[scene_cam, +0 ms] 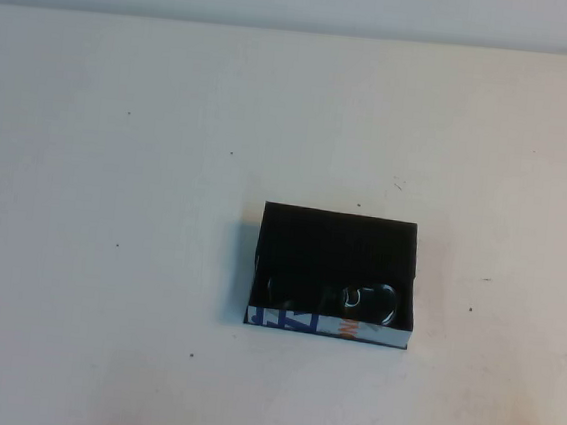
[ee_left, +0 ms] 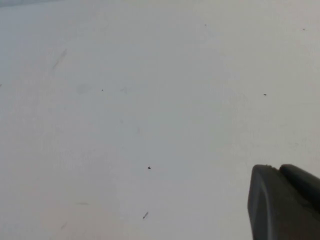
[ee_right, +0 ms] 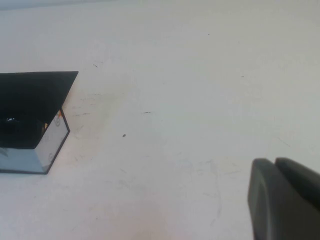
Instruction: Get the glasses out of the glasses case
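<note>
The glasses case (scene_cam: 298, 321) is a shallow black box on the white table, right of centre, its white wall with blue letters facing me. The dark glasses (scene_cam: 360, 300) lie inside it along the near wall, lenses glinting. Neither arm shows in the high view. My left gripper (ee_left: 277, 167) is shut and empty over bare table. My right gripper (ee_right: 274, 161) is shut and empty, well apart from the case (ee_right: 52, 142), which shows in the right wrist view with a glimpse of the glasses (ee_right: 10, 122) inside.
The white table (scene_cam: 113, 206) carries small dark specks and faint scuffs. A pale wall runs along its far edge (scene_cam: 301, 28).
</note>
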